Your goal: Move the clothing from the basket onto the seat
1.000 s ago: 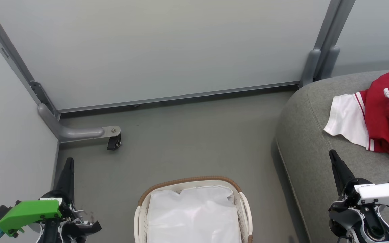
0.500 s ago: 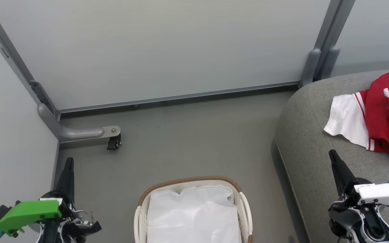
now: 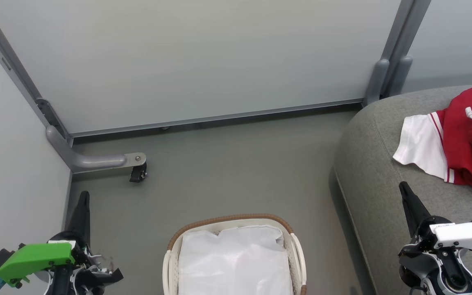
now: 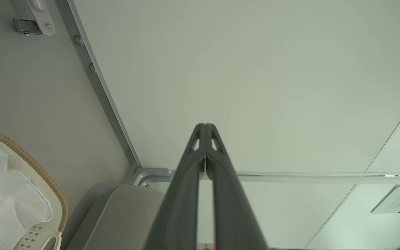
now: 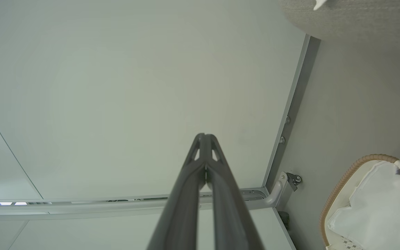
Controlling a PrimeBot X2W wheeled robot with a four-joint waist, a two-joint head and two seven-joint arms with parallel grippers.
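On the seat (image 3: 383, 164), at the right edge of the head view, lies the clothing (image 3: 461, 147), crumpled. Its white sleeve spreads left toward the seat's rounded corner, and the red bulk with white stripes runs off the frame to the right. Its long axis lies roughly across the view, though the frame's edge cuts it, so its full length cannot be told.

The basket (image 3: 228, 219) stands on the grey floor (image 3: 228, 164) between the two arms, well apart from the seat. Its long axis runs toward the robot and the bottom edge cuts it. A white liner (image 3: 236, 262) lies inside.

The left wrist view shows the brown rim and the liner at its lower left, with the seat's corner at the bottom. The right wrist view puts the seat at its top right with a white tip of the clothing on it, and the basket at its lower right.

The left gripper (image 3: 83, 196), under a green housing, sits low beside the partition wall (image 3: 203, 61) and points up the head view. The right gripper (image 3: 403, 187), under a white housing, points the same way over the seat's front edge. Both wrist views show each pair of fingers pressed together at the tips, with nothing between them.
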